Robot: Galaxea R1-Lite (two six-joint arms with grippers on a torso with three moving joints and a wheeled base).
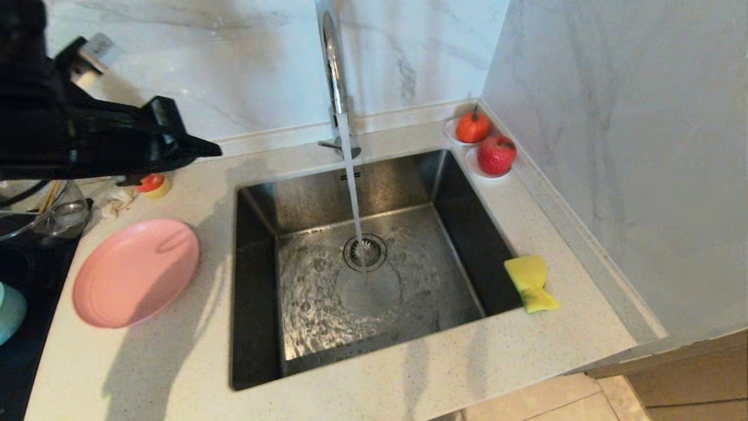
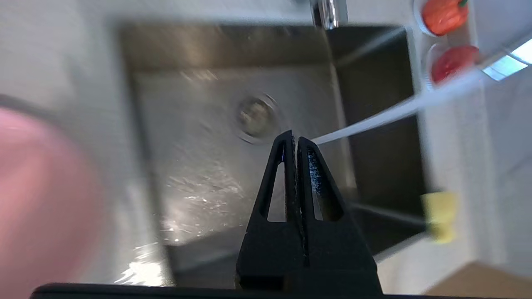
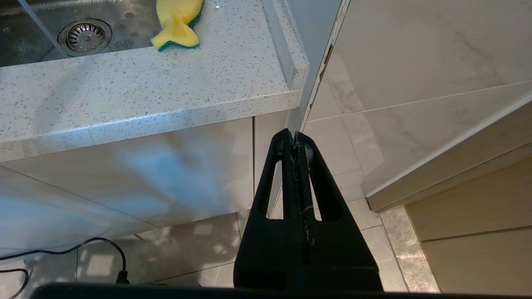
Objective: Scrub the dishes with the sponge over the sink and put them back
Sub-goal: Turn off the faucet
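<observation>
The pink plate (image 1: 135, 271) lies on the counter left of the steel sink (image 1: 257, 327), and a teal bowl (image 1: 10, 311) peeks in at the far left edge. Water runs from the chrome tap (image 1: 334, 64) onto the drain (image 1: 364, 251). The yellow sponge (image 1: 530, 283), bent, rests on the counter at the sink's right rim, also in the right wrist view as the sponge (image 3: 178, 20). My left gripper (image 1: 215, 149) is shut and empty, raised above the counter's back left; its wrist view looks down at the sink (image 2: 191, 174). My right gripper (image 3: 294, 135) is shut, parked above counter height in front of the counter's front edge.
Two red fruit ornaments (image 1: 485, 143) sit on small dishes in the back right corner. A clear glass bowl (image 1: 35, 210) and a small red-and-yellow item (image 1: 153, 185) stand at the back left. A black hob (image 1: 23, 327) borders the counter's left. The marble wall rises close on the right.
</observation>
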